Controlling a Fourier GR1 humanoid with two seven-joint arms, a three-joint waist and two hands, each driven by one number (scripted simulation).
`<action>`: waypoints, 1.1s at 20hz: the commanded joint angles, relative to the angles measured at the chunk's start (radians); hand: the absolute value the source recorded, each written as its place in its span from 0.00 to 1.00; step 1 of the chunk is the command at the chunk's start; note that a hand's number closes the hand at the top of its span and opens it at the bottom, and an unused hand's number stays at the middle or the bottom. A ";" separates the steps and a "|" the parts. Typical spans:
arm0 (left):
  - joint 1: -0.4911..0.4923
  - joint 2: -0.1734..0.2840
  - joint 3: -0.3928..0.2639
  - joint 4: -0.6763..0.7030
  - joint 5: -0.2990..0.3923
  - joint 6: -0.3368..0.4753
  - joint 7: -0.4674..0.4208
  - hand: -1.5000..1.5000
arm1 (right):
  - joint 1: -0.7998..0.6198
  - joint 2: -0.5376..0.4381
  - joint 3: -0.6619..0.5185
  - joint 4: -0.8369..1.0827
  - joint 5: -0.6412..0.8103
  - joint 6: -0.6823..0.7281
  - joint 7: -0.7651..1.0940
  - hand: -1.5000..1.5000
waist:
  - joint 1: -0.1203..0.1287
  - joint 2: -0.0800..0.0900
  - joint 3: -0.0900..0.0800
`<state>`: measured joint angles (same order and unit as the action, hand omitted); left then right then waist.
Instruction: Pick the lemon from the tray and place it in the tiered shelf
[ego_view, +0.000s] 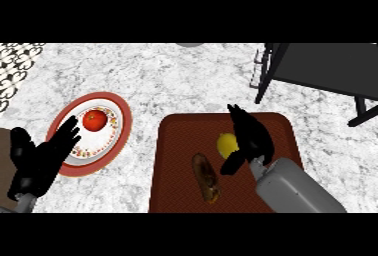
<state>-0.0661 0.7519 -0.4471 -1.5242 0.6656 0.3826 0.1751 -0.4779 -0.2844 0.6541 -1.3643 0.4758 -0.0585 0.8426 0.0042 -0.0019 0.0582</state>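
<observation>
While my right hand (249, 136) hangs over the dark red tray (177, 150), I see nothing standing between it and the lemon (227, 144), which lies on the tray just at the hand's left side, partly under the thumb. The fingers are stretched out straight, pointing away from me toward the far edge of the tray, and the thumb spreads downward to the left; the hand is open and holds nothing that I can make out, though I cannot tell whether the palm touches the lemon. Nearer to me and to the left of that hand, a long brown thing (206, 177), which I cannot name for certain, lies lengthwise on the same tray, apart from the lemon. Beyond the hand and to its right stands the tiered shelf (325, 70), a dark frame with a flat grey level, its legs set on the marble counter (170, 75); I see nothing lying on the level that shows. The stretch of counter between the tray's far edge and the shelf shows only marble. Well to the left of the right hand, past the tray's left edge, a round plate (111, 105) with a red rim carries a tomato (94, 120). My left hand (40, 160) rests at the view's left edge with its fingers straight and relaxed, their tips over the near side of that plate, short of the tomato.
</observation>
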 joint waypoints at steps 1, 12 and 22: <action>-0.005 -0.141 -0.035 0.055 0.001 0.054 -0.017 0.50 | -0.011 0.023 -0.002 0.047 0.022 -0.032 -0.049 0.00 | -0.006 0.013 -0.058; -0.021 -0.099 -0.020 0.103 0.051 0.020 -0.047 0.50 | -0.002 0.049 0.060 0.152 -0.021 0.074 -0.248 1.00 | -0.005 0.016 -0.059; 0.001 -0.072 -0.020 0.109 0.098 0.004 -0.079 0.50 | -0.001 0.027 -0.106 0.128 -0.060 -0.007 -0.174 1.00 | -0.023 0.004 -0.060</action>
<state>-0.0873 0.7685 -0.4904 -1.4831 0.7219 0.3949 0.1259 -0.4799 -0.2370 0.6105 -1.2215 0.4374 -0.0474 0.6447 -0.0092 -0.0053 0.0582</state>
